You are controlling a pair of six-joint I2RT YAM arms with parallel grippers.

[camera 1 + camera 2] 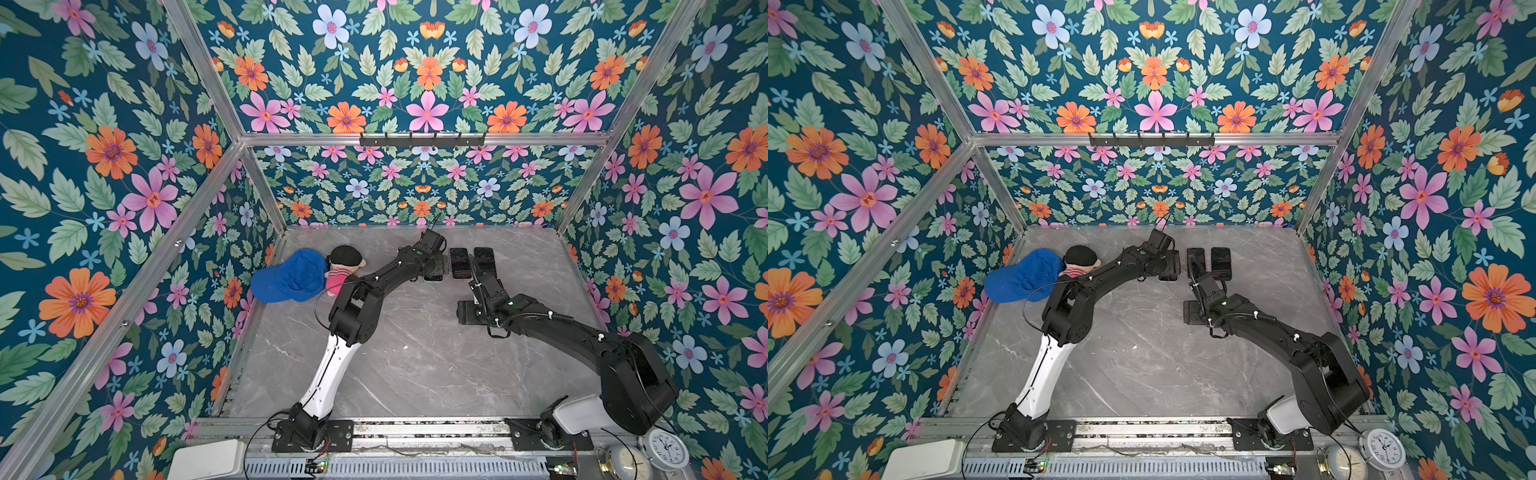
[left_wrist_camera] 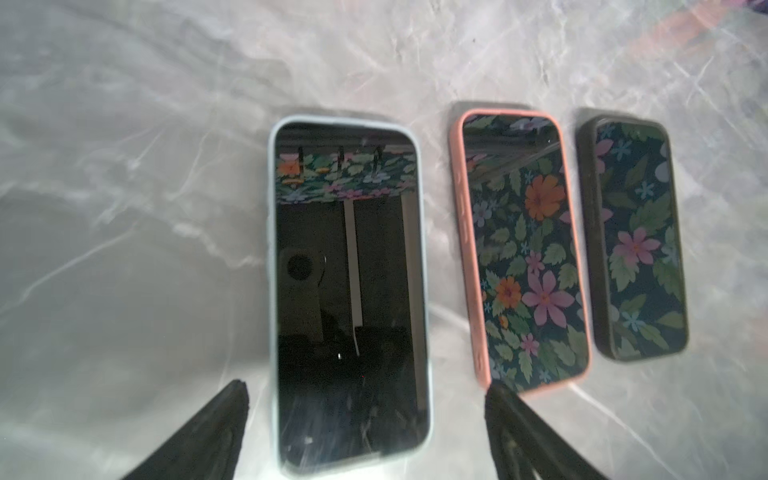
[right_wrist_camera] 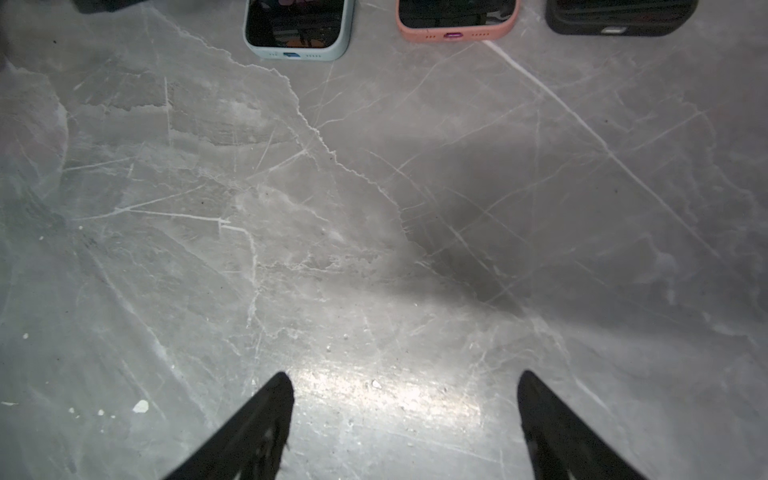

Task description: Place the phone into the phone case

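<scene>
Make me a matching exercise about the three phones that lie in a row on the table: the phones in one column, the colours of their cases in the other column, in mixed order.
Phones
1. cap-side phone
2. middle phone
3. far-end phone, away from the cap

Case colours
a. black
b. light blue
c. pink

Pairs: 1-b, 2-c, 3-a

My grey marbled counter [image 1: 415, 365] carries three cased phones lying flat, screens up, side by side near its far edge: the pale blue-cased phone [image 2: 349, 291], the pink-cased phone [image 2: 525, 249] just beside it, then the black-cased phone [image 2: 636, 241]. At its left edge a blue cap [image 1: 291, 276] touches a plush doll [image 1: 345, 266] in a black hat.
</scene>
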